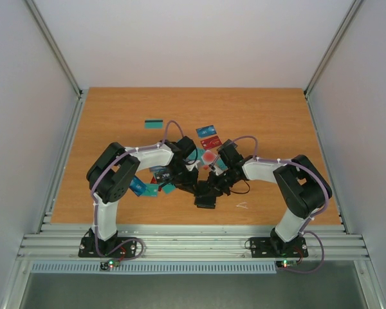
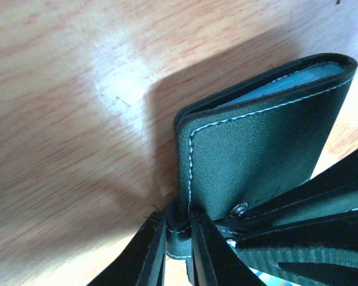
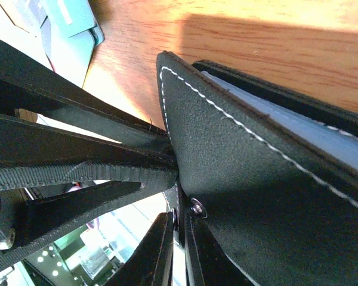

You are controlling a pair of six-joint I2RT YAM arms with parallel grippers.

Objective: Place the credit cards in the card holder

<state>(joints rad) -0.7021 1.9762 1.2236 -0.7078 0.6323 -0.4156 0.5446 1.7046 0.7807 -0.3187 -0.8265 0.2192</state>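
Together, both arms meet at the near middle of the wooden tabletop (image 1: 116, 109), where the black card holder (image 2: 256, 149) is held partly open between them. The left claw (image 2: 178, 217) is pinched nearly closed on the holder's lower edge beside its snap. The right claw (image 3: 178, 213) clamps the same edge from the opposite side. A pale blue card (image 2: 298, 80) shows inside a pocket. Other credit cards (image 1: 210, 141) lie scattered behind the arms, one teal card (image 1: 154, 122) well apart.
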